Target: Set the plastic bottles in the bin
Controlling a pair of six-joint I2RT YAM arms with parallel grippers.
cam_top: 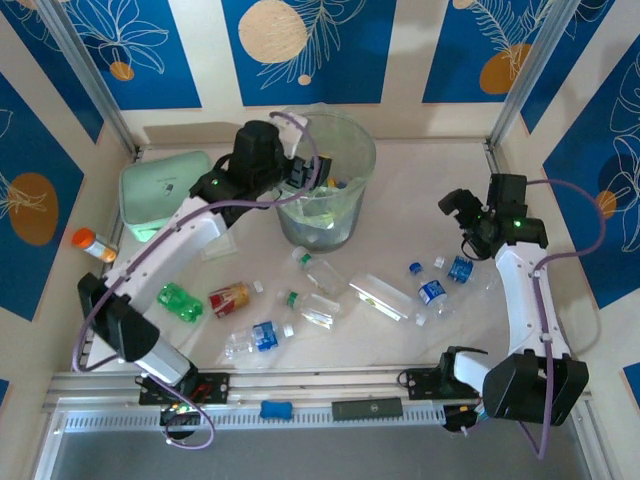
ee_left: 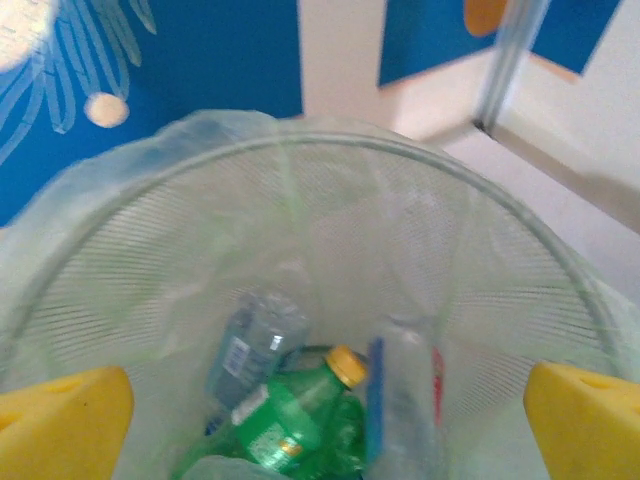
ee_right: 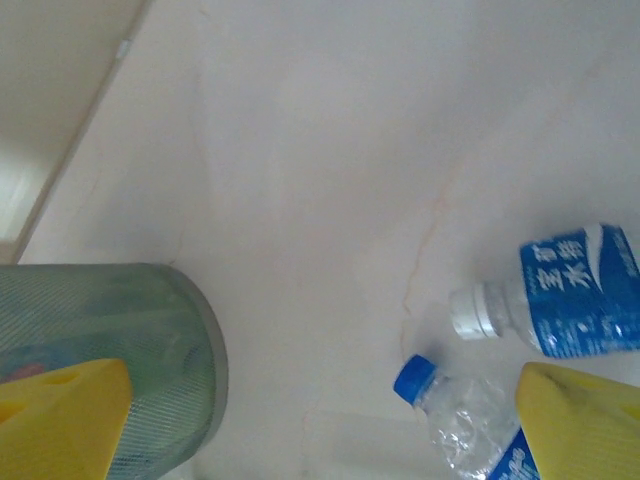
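top camera looks down from above and behind the arm bases (cam_top: 170, 380), taking in the whole bench (cam_top: 420, 200). left wrist camera peers closely into the bin (ee_left: 400, 150); right wrist camera faces down at the bench, sharing that bin's wall.

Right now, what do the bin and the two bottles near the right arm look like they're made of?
Bin: probably grey metal wire mesh; a thin pale green film liner bulges over the rim. White-capped bottle and blue-capped bottle: thin clear plastic, the latter crinkled, with glossy blue printed labels and opaque caps.
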